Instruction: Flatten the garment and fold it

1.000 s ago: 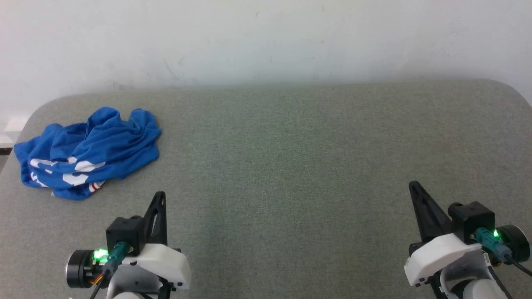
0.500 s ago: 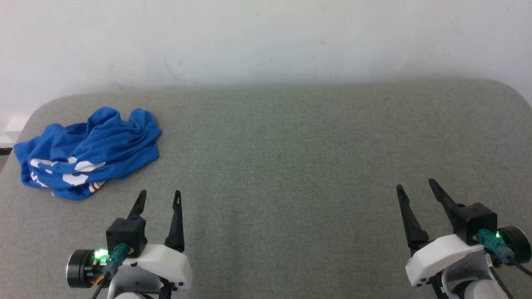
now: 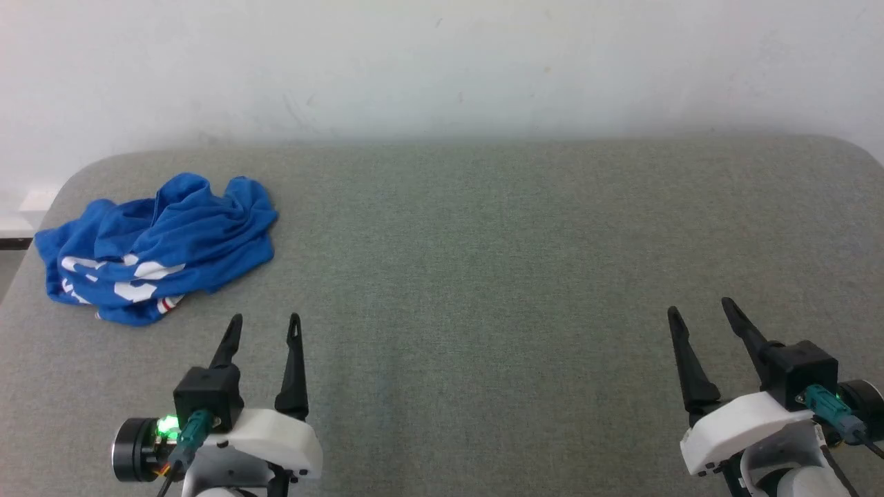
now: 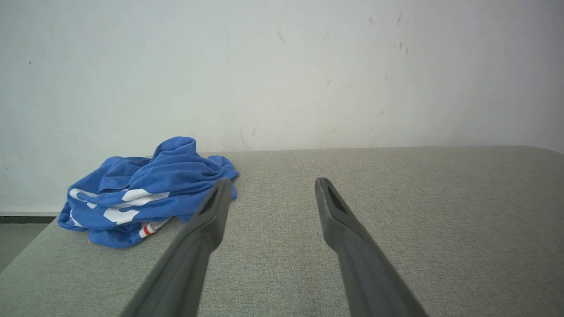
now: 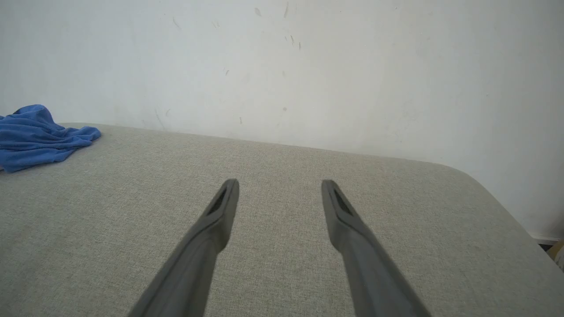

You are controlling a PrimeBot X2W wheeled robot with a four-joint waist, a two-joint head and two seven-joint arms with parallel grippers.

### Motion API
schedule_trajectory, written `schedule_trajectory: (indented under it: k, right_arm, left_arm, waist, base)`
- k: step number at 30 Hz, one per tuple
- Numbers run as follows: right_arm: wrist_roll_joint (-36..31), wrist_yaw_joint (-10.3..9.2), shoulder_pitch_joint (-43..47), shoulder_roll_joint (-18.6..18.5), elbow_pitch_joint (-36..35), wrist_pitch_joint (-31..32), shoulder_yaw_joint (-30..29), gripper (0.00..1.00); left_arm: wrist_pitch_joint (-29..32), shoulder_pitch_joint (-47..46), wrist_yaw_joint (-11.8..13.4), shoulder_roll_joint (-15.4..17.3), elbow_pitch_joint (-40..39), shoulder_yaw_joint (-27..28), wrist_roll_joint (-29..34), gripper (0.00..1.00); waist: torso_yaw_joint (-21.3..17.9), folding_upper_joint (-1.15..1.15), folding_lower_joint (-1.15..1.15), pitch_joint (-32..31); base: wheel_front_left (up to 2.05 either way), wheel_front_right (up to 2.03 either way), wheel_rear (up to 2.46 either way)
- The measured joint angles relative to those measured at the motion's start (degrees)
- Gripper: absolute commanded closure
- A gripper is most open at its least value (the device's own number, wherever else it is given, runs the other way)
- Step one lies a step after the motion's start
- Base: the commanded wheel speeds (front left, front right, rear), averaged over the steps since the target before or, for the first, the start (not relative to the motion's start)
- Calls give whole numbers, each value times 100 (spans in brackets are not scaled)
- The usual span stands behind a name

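Royal-blue jersey, crumpled into a low heap: the garment [image 3: 159, 248] sits at the far left of the grey-green fabric counter [image 3: 483, 276], close to its rounded left corner and a little in from the back wall. It has not yet been flattened.

The heap lies ahead of the left jaws and off to their left, near but not touching. In the left wrist view the garment [image 4: 145, 198] shows left of the line along the fingers [image 4: 194, 246], so I judge the arm would have to swing leftward as it reaches forward. The right jaws are well apart from it, with nearly the whole counter between, and in the right wrist view the garment [image 5: 39, 132] shows at the far left edge. The left arm is plainly the nearer.

Both pairs of jaws are spread wide, hold nothing and hover over bare counter.

The heap is wider than it is deep, and its long axis runs roughly left to right in the head view. Folds bunch up highest along the back. White lettering shows in broken patches on the front-left slope, and a bit of red-and-white stripe trim peeks out at the near edge. I cannot pick out a sleeve, the collar or the hem.
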State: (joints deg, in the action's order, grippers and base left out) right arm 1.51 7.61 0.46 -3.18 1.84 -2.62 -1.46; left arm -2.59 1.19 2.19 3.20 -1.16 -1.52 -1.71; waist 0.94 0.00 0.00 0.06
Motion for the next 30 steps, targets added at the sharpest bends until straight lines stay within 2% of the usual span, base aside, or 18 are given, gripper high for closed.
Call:
schedule_trajectory:
  k: [13,30]
  right_arm:
    - [0,0,10,1,14,-155,4,0]
    - [-1,0,25,2,79,-354,158,0]
  left_arm:
    - [-155,108,153,0,-101,-33,-92,0]
    - [-350,224,349,0,-170,-94,-186,0]
  waist:
    - [302,0,0,4]
    - [909,0,0,30]
  base:
    - [0,0,0]
    - [0,0,0]
